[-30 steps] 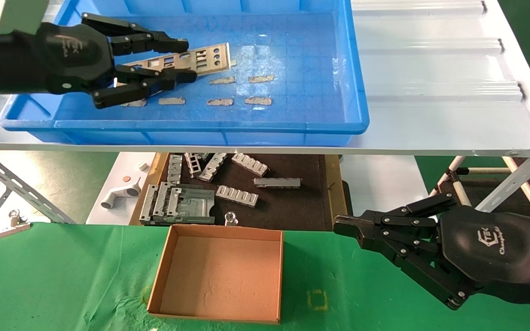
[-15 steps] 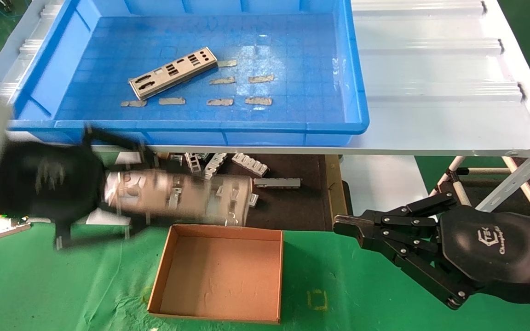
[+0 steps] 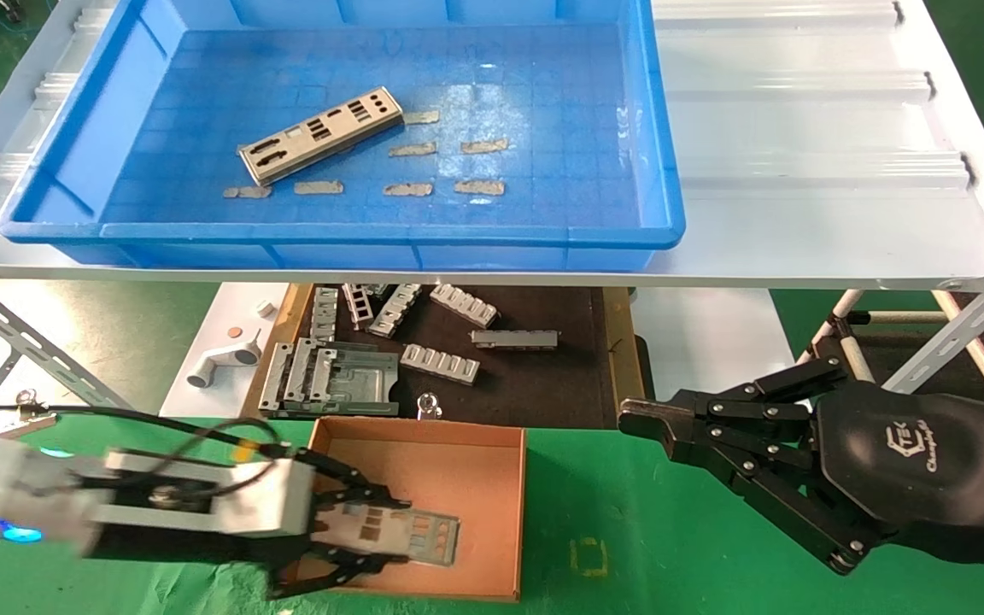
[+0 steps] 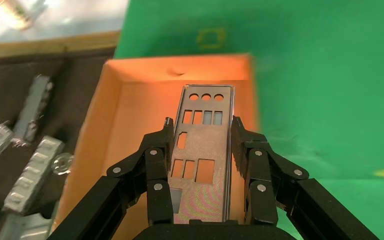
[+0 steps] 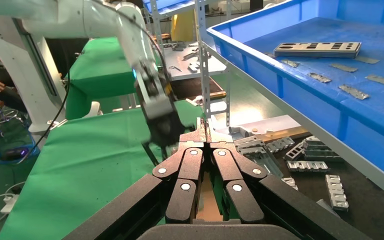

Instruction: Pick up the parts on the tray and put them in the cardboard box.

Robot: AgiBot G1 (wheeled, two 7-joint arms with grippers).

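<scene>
The green surface (image 3: 671, 547) carries the cardboard box (image 3: 505, 504) near its front middle. Behind it, the white shelf (image 3: 817, 171) carries the blue tray (image 3: 663, 171), and a lower dark mat (image 3: 543, 384) holds grey brackets (image 3: 441, 363).

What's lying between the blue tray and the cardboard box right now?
In the head view, a dark mat carrying ribbed grey metal brackets lies between the blue tray and the cardboard box.

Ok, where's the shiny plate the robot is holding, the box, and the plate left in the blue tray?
held plate (image 4: 203, 145): left wrist view, its middle, between the fingers.
box (image 3: 492, 478): head view, green surface at its lower middle.
tray plate (image 3: 321, 134): head view, its upper left.
</scene>
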